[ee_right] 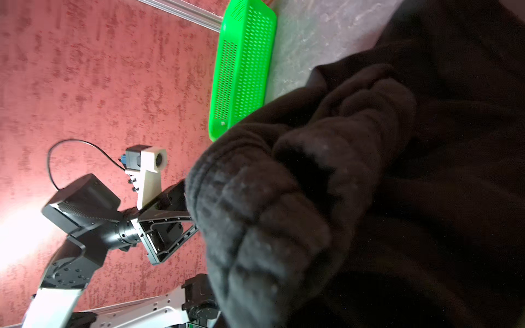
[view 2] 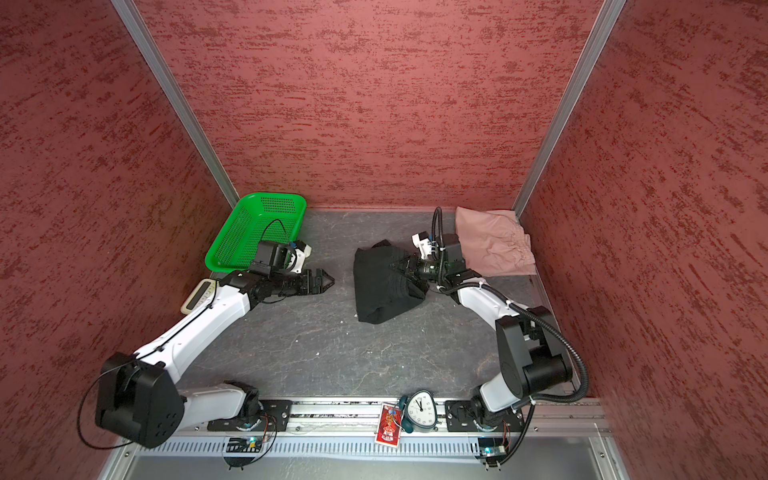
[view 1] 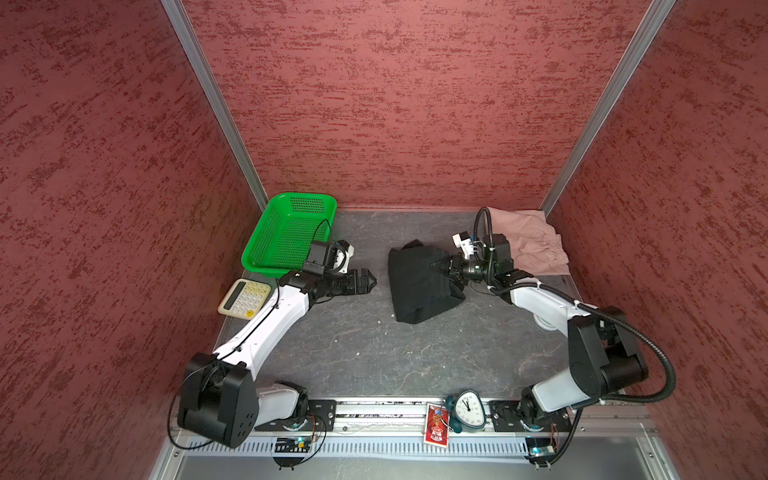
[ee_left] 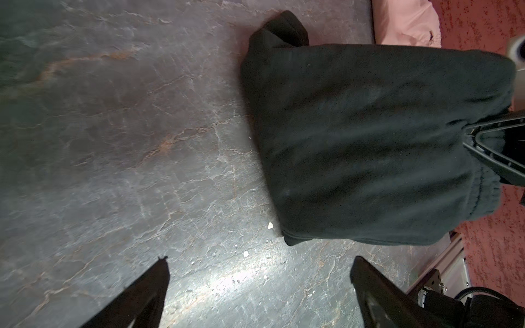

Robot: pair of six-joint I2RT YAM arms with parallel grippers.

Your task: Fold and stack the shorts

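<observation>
The black shorts (view 1: pixel 417 291) (view 2: pixel 380 291) lie folded in the middle of the table, seen close in the left wrist view (ee_left: pixel 369 142). My right gripper (view 1: pixel 437 265) (view 2: pixel 393 264) is shut on their right edge, pinching the ribbed waistband (ee_right: pixel 270 213) and holding it lifted. The cloth hides its fingertips in the right wrist view. My left gripper (view 1: pixel 371 281) (view 2: pixel 329 282) (ee_left: pixel 260 259) stands open over bare table just left of the black shorts, apart from them. The dusty pink shorts (view 1: pixel 534 245) (view 2: pixel 496 245) (ee_left: pixel 403 22) lie flat at the back right corner.
A green mesh basket (view 1: pixel 286 232) (ee_right: pixel 244 65) stands at the back left, behind my left wrist. A cream calculator (view 1: pixel 245 297) lies at the left edge. A small clock (view 1: pixel 467 409) and a red card (view 1: pixel 436 428) sit on the front rail. Red walls enclose three sides.
</observation>
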